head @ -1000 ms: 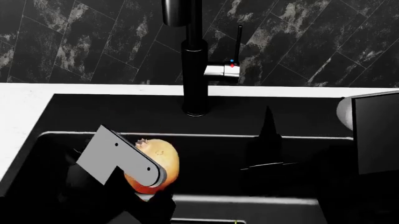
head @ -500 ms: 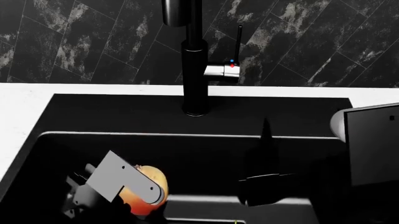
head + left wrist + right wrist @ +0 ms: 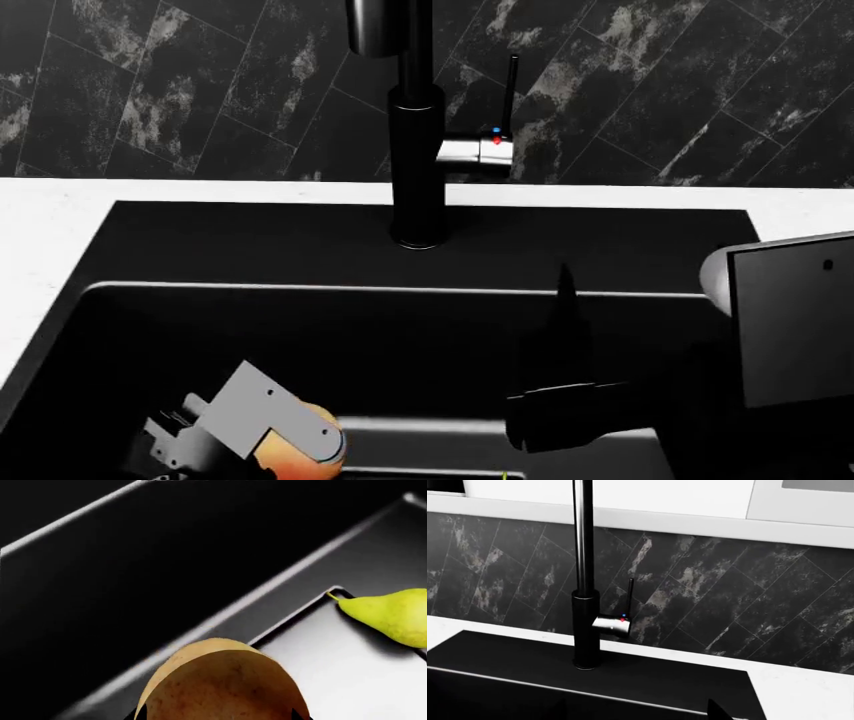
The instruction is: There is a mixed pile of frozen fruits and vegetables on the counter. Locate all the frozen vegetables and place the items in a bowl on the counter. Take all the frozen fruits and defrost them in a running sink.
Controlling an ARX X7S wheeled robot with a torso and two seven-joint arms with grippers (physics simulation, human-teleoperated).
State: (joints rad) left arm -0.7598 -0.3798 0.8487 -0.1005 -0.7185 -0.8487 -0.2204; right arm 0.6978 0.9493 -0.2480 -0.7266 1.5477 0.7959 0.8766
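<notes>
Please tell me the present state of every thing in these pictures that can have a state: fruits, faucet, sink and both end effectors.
Orange-red fruit: held low inside the sink.
Pear: lying on the sink floor, free.
Faucet: no water visible.
Sink: no water seen in it.
Left end effector: shut on the orange-red fruit.
Right end effector: open and empty.

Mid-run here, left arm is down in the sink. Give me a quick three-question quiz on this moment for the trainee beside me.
1. True or false: a yellow pear already lies on the sink floor.
2. Which arm carries the round orange-red fruit down in the basin? A) left B) right
3. Fill in: the faucet stands at the sink's ____ edge, by the dark tiled wall.

Key: 1 true; 2 A; 3 back.
</notes>
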